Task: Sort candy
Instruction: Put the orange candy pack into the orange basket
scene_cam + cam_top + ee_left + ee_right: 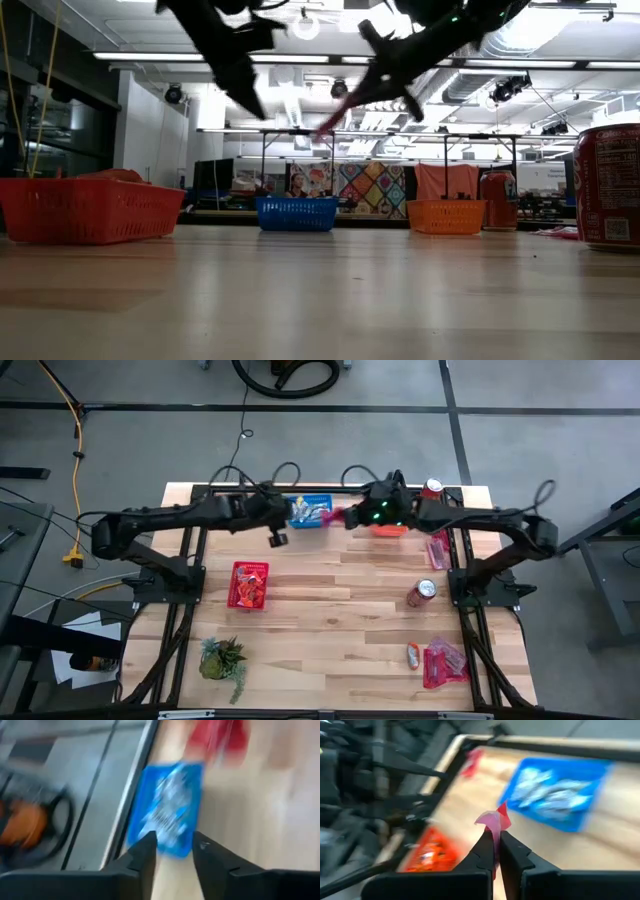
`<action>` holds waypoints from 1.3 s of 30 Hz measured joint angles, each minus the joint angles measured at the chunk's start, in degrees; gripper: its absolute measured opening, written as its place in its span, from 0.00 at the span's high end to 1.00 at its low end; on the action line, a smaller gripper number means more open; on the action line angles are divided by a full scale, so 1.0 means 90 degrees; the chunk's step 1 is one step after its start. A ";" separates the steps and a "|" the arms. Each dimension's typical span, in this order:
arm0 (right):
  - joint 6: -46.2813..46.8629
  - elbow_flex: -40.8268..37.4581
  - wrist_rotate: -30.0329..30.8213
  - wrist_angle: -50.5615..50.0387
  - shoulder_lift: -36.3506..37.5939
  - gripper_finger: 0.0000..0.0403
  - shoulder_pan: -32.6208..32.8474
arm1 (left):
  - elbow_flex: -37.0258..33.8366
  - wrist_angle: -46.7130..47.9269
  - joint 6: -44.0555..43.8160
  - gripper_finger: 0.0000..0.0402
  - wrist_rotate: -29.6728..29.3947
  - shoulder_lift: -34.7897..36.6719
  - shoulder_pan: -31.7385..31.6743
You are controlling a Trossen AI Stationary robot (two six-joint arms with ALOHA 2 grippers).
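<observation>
The blue basket (312, 510) and red basket (248, 584) already hold candy, the right gripper (497, 851) pinches a pink candy (493, 820), the left gripper (172, 851) is open and empty, and a pile of pink candy (443, 662) waits.

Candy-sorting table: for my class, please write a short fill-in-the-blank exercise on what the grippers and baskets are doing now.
1. The right gripper is shut on a ____ candy wrapper.
2. The left gripper is open and holds ____.
3. The basket holding blue-and-white candy is coloured ____.
4. The orange basket stands to the ____ of the blue basket in the low view.

Missing words: pink; nothing; blue; right
</observation>
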State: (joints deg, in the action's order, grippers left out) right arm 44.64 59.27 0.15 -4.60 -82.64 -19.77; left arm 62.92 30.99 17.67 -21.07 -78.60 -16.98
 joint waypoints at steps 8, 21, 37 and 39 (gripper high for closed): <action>-0.1148 0.0002 0.1580 -0.2976 0.1263 1.00 -0.0668 | -0.0607 0.0671 -0.2296 0.57 0.0835 0.1204 -0.1102; -0.5487 -0.0352 0.2466 -0.3265 0.0168 1.00 -0.1413 | -0.2120 -0.1670 -0.4175 0.55 0.1644 0.2735 -0.1224; -0.7764 -0.0311 0.2610 -0.3257 -0.0890 0.86 -0.1369 | -0.2118 -0.1813 -0.4288 0.55 0.1616 0.2785 -0.1226; -0.7490 -0.0185 0.2619 -0.3484 -0.0888 0.78 -0.1369 | -0.2118 -0.1813 -0.4288 0.55 0.1616 0.2785 -0.1226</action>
State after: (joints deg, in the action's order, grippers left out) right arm -22.77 57.60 23.72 -35.96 -90.63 -32.10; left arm 43.86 14.68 -20.93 -6.52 -53.54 -28.01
